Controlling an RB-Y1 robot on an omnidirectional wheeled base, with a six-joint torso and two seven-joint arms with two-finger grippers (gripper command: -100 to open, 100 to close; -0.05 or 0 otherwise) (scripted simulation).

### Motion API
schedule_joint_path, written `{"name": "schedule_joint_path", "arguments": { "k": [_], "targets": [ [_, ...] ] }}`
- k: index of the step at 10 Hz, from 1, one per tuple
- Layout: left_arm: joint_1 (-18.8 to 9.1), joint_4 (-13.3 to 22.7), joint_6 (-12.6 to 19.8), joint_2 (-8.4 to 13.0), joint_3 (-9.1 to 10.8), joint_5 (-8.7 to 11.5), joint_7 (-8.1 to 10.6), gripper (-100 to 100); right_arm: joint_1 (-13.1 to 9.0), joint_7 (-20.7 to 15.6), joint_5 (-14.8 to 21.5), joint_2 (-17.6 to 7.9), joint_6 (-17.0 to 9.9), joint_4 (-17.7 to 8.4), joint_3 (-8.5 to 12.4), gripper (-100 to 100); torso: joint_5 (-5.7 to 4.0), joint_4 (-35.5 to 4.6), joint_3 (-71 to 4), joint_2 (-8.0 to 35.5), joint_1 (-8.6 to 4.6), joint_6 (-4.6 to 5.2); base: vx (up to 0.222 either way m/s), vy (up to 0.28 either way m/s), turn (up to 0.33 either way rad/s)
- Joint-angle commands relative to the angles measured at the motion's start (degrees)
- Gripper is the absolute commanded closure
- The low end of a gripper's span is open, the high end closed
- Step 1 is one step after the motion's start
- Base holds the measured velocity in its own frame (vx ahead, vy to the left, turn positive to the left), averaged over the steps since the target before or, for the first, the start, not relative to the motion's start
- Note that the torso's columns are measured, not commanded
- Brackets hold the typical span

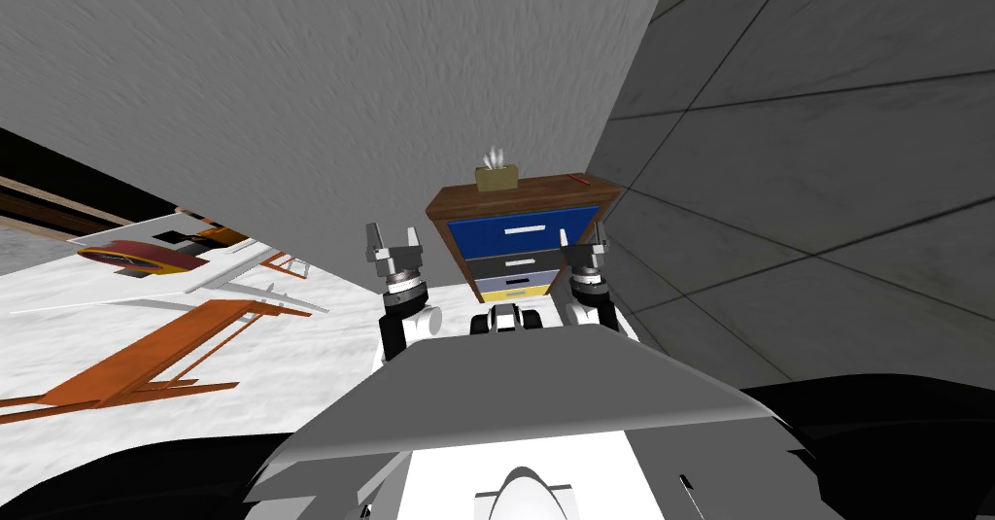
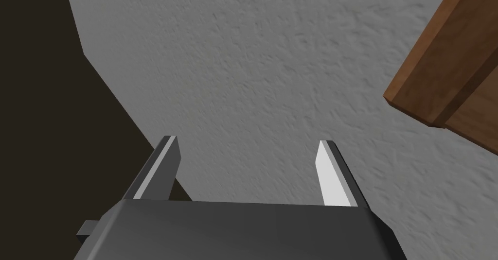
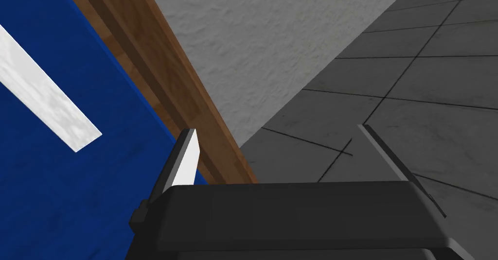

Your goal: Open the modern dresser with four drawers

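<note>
The dresser (image 1: 520, 242) stands against the far grey wall (image 1: 321, 106), in the corner where that wall meets the dark tiled wall (image 1: 816, 155) on the right. Its frame is brown wood, holding four stacked drawer fronts. The tall top drawer (image 1: 486, 237) is deep blue with a flat white bar handle (image 1: 525, 228). Below it are a dark grey front, a pale lilac one and a yellow one at the bottom. All four fronts sit flush with the frame. A tan tissue box (image 1: 497, 176) sits on top.

The right gripper (image 3: 275, 130) is near the dresser's right edge, jaws released, with one finger overlapping the blue front beside the wooden side. The left gripper (image 2: 249, 143) is left of the dresser facing the grey wall, also released, with the dresser's wooden corner off to its side.
</note>
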State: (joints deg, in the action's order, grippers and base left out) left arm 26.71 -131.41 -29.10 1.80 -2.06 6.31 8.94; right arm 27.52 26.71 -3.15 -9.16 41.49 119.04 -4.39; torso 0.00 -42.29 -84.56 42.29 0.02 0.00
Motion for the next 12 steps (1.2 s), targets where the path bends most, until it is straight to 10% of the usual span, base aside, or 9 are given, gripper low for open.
{"name": "schedule_joint_path", "arguments": {
  "k": [1,12],
  "targets": [
    [0.0,0.0,0.0,0.0,0.0,0.0,0.0,0,-0.31,4.53,-1.78,-0.35,1.52,-2.47,-1.39,-100,0.0,0.0,0.0,0.0,-0.01,0.01,0.012,0.019,0.05],
    [0.0,0.0,0.0,0.0,0.0,0.0,0.0,0,-1.28,21.55,-7.8,-0.67,5.98,-10.32,-5.12,-100,0.0,-0.01,0.01,0.02,-0.03,0.01,0.008,0.017,0.034]
  ]
}}
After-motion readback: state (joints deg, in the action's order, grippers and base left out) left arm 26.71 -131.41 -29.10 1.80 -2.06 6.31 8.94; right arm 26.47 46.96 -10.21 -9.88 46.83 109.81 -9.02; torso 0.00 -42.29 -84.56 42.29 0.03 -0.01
